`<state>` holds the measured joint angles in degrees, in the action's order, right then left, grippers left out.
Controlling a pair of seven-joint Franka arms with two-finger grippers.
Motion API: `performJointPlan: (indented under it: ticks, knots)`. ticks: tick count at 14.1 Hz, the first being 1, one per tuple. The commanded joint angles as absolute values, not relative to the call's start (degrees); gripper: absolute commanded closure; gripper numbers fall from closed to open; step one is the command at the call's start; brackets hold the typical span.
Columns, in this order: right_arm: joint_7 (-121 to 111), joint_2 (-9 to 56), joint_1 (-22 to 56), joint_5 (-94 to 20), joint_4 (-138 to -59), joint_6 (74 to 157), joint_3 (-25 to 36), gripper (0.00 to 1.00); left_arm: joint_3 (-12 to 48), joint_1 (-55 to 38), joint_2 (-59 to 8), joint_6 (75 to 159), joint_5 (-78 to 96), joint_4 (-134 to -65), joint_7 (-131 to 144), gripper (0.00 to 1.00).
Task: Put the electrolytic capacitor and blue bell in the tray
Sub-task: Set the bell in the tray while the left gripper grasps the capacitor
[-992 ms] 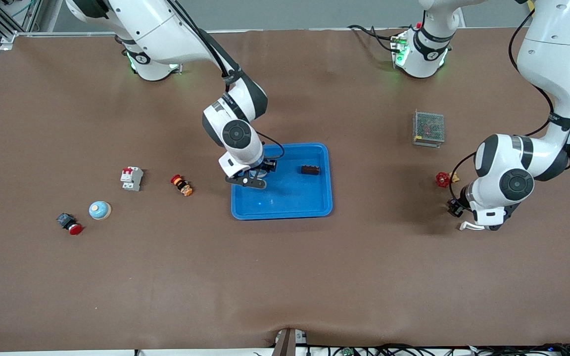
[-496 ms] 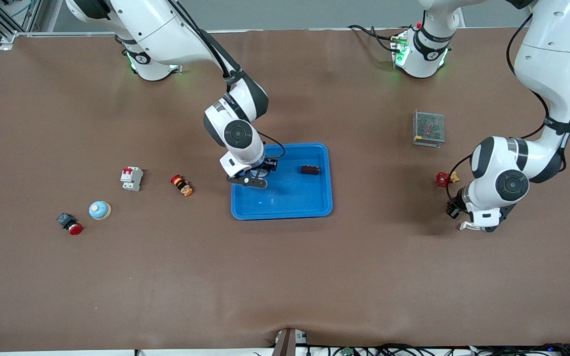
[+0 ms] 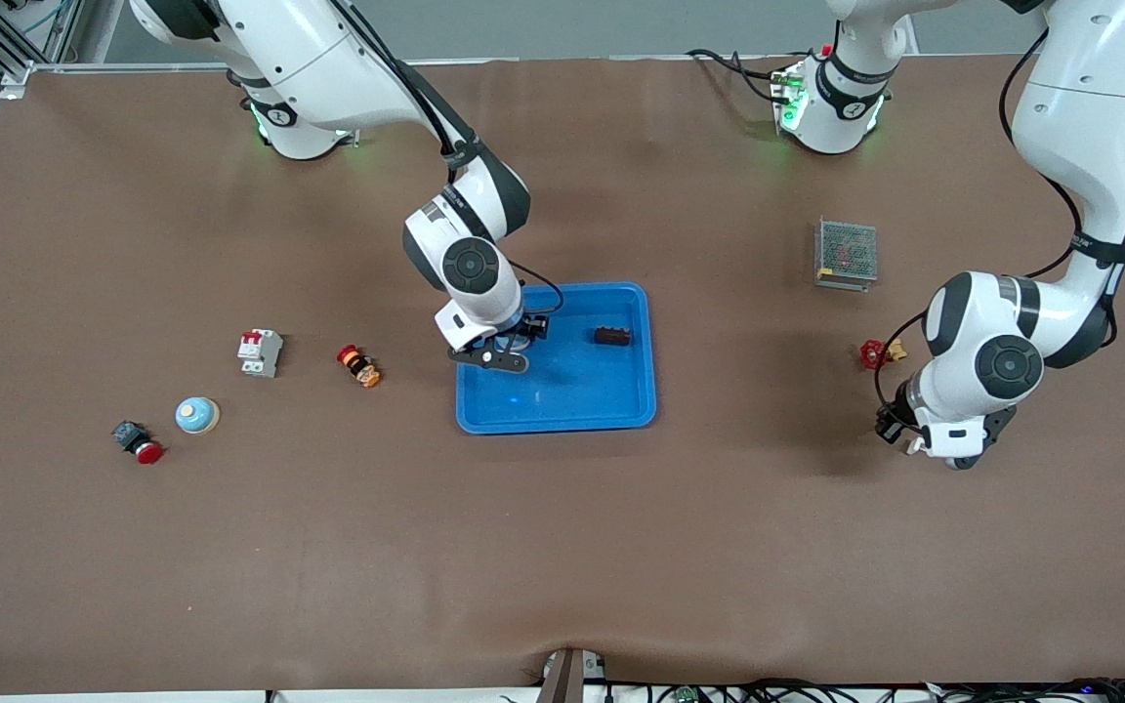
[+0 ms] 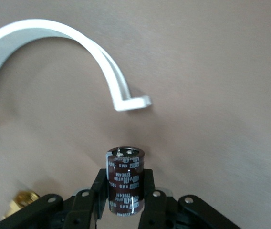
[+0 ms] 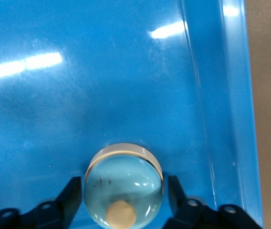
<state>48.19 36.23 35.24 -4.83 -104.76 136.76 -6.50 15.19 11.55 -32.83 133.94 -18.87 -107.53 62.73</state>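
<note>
Toward the right arm's end of the surface point(image 3: 562, 547): red button point(image 3: 139, 442), pale-blue dome point(image 3: 197, 415), breaker point(image 3: 260, 351) and an orange-red part point(image 3: 359, 365). All lie well apart from either end effector; none is in the tray.

Right end effector point(image 3: 502, 350): low inside the tray point(image 3: 572, 395), at the end nearest the right arm's base. The bell point(image 5: 123, 186) sits on the tray floor between its fingers point(image 5: 72, 193). Jaws stand parted, one finger on each side, with a sliver of blue showing between bell and finger. Reads as a release, not a hold. Bell half of the task looks done.

A dark block point(image 3: 613, 336) lies in the same tray, apart from that end effector, near the rim toward the left arm. Too small to identify.

Mesh box point(image 3: 847, 254) and red valve point(image 3: 873, 353): on the surface, the valve near the left end effector, the box farther off.

Left end effector point(image 3: 909, 437): low over bare surface, well apart from the tray. Jaws are closed on the capacitor point(image 4: 125, 180), which stands upright between the fingers point(image 4: 99, 191). Whether it has cleared the surface cannot be told. A white curved clip point(image 4: 92, 52) lies just ahead of it.

Left to do: carry the capacitor to the tray and let go.
</note>
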Motion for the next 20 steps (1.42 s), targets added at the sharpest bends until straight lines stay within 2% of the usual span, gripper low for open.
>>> performJointPlan:
  ticks: [1,5,9,14,20]
  knots:
    - [48.69,36.12,36.04,-4.75,-104.77,137.20,-5.80,0.00,17.39,11.43,-31.91,132.28,-19.07,-106.44,66.52,1.00]
    - [48.60,33.32,35.69,-4.75,-104.77,134.92,-5.80,0.00,22.05,11.16,-31.90,126.75,-19.07,-103.36,73.72,1.00]
    - [47.82,27.44,33.85,-4.66,-103.80,124.39,-5.45,0.00,26.62,11.08,-31.90,126.74,-19.07,-102.92,82.15,1.00]
    - [35.54,20.40,26.56,-2.56,-103.45,114.54,-5.36,0.00,27.51,5.03,-32.60,126.74,-19.07,-101.09,93.32,1.00]
    - [12.78,16.00,14.88,-0.62,-103.54,110.66,-5.36,0.00,27.51,-2.19,-35.33,126.74,-18.99,-96.77,103.70,1.00]
